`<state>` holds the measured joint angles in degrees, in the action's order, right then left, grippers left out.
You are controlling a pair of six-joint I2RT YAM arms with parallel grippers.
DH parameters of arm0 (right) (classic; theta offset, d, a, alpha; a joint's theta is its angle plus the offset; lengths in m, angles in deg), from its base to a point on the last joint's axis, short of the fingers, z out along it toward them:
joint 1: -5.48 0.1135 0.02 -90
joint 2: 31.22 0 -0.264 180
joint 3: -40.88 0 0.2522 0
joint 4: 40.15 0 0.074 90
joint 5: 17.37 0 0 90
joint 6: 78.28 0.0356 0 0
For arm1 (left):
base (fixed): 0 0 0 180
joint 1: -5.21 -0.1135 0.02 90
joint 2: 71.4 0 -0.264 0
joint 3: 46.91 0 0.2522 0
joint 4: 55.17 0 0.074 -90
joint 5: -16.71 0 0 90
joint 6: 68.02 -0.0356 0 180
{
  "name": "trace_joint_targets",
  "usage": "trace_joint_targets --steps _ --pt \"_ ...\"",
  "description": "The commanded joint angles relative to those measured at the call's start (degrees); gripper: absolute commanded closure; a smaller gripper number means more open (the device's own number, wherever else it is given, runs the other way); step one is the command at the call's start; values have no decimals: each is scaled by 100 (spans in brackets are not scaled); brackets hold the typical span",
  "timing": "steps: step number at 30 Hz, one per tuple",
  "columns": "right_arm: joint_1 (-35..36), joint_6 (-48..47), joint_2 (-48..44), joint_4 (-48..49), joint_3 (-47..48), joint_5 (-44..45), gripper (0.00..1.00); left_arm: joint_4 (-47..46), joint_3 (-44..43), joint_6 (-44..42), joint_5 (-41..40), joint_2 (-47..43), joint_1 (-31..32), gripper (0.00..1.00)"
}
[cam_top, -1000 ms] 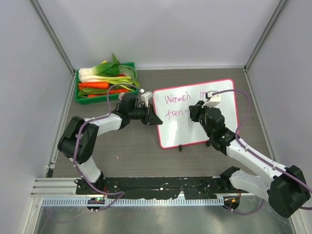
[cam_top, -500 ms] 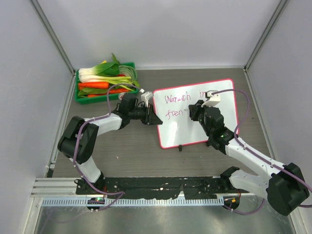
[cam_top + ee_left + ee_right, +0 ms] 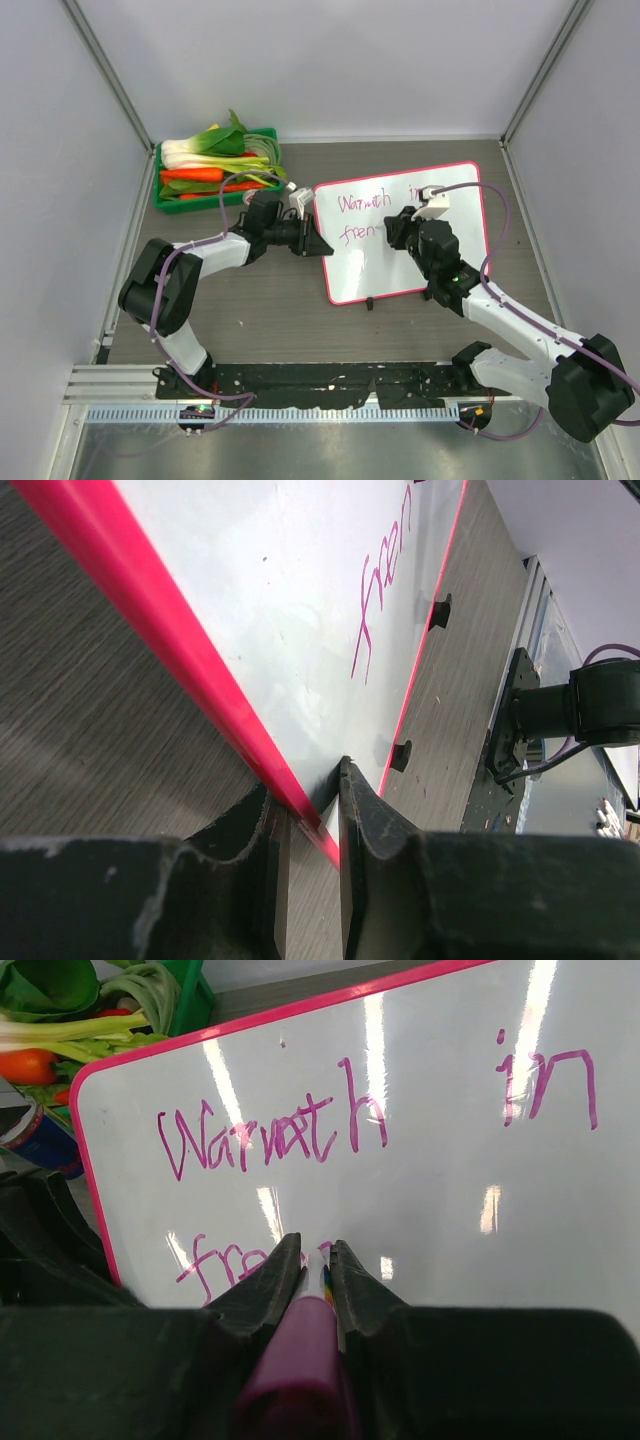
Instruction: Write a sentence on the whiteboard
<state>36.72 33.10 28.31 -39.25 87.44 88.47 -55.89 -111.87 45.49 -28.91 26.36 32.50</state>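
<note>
The whiteboard [image 3: 440,260] with a pink-red frame lies on the table right of centre. Pink handwriting on it reads "Warmth in" [image 3: 270,1135] with "fren" [image 3: 360,234] below. My left gripper [image 3: 318,247] is shut on the board's left frame edge [image 3: 180,670]. My right gripper [image 3: 392,232] is shut on a magenta marker [image 3: 300,1360], its tip against the board at the end of the second line; the tip itself is hidden between the fingers. The board also fills part of the left wrist view [image 3: 300,600].
A green crate [image 3: 170,200] of vegetables stands at the back left, close to the board's top-left corner. It shows in the right wrist view [image 3: 190,995] too. Grey walls enclose the table. The board's black feet [image 3: 440,610] face the near edge.
My right gripper with the marker has shifted very slightly left along the second line. The left gripper and the board have not moved.
</note>
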Motion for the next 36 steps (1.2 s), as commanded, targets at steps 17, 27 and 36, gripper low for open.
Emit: trace_joint_targets --steps 17,27,36 --pt "-31 -21 -292 -367 -133 -54 99 534 101 -742 -624 253 154 100" --pt "-31 -3 -231 -349 -2 227 99 551 93 -751 -624 253 163 100" --pt "-31 -12 -231 -323 209 253 99 552 93 -751 -624 244 163 100"
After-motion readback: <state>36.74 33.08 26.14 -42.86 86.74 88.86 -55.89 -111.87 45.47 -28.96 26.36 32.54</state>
